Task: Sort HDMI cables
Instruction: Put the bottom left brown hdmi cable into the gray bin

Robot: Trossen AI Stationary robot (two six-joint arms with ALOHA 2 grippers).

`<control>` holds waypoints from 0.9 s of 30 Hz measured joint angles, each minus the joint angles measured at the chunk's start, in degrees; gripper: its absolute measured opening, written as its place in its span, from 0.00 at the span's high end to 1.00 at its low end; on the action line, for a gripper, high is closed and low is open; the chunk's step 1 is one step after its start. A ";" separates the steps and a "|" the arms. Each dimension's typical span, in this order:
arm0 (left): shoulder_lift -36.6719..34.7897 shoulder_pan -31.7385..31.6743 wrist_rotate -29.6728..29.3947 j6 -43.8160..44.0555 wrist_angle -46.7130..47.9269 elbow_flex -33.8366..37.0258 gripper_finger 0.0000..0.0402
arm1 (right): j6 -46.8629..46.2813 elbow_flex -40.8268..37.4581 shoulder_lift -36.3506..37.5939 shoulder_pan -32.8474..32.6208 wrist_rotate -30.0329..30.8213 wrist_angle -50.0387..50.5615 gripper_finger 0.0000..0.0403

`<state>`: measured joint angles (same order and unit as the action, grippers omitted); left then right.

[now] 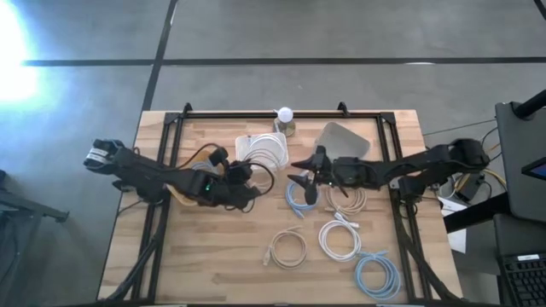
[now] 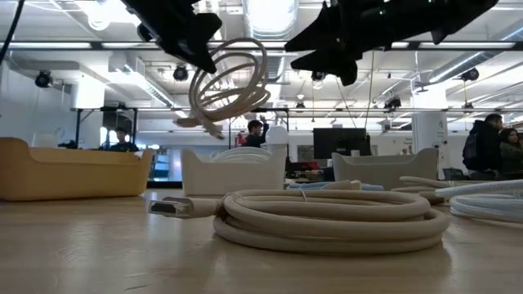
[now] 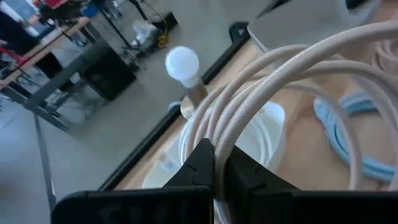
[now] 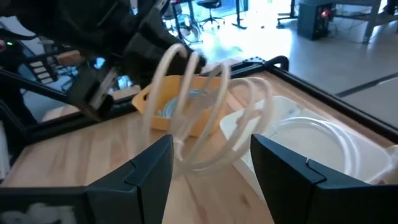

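1. The wooden surface [image 1: 213, 264] stood on grey floor; in the low view, a room with people lay behind.
2. A white bin [image 1: 264, 149] sat at 12 o'clock, a grey tray [image 1: 345, 136] at 1.
3. The left gripper [image 3: 214, 163] clamped a beige cable coil [image 2: 229, 82] aloft beside the bin.
4. The right gripper [image 4: 211, 158] hung wide, empty, above a blue coil [image 1: 300, 198].
5. More coils [image 1: 341, 239] lay around 5 o'clock.

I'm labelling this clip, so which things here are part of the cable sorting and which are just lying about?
Part of the job:
- beige coil held in the left gripper, lifted off the table
- white bin with white cable inside
- yellow bin
- grey bin
- loose coils on the table: light blue, white, beige

Lying about:
- white bulb on its stand
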<state>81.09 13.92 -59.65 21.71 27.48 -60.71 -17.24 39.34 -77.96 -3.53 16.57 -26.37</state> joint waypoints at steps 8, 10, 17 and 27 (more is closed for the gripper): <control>0.45 -1.61 -2.06 -0.66 -1.27 -0.02 0.98 | 0.75 4.39 -4.19 -0.22 -2.05 -0.23 0.48; 0.45 -1.58 -2.14 -0.74 -2.48 -0.02 0.98 | 0.79 5.30 -5.22 -0.22 -2.07 -0.09 0.48; 0.45 -1.60 -2.04 -2.04 -3.63 -0.02 0.98 | 1.54 8.58 -9.31 -0.22 -1.64 -0.08 0.48; 0.45 -1.43 -1.63 -2.08 -4.54 -0.02 0.98 | 7.11 13.19 -12.54 -0.08 3.00 3.32 0.57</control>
<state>81.54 12.49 -61.29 19.64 22.94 -60.73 -10.13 52.53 -90.50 -3.61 19.57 -23.06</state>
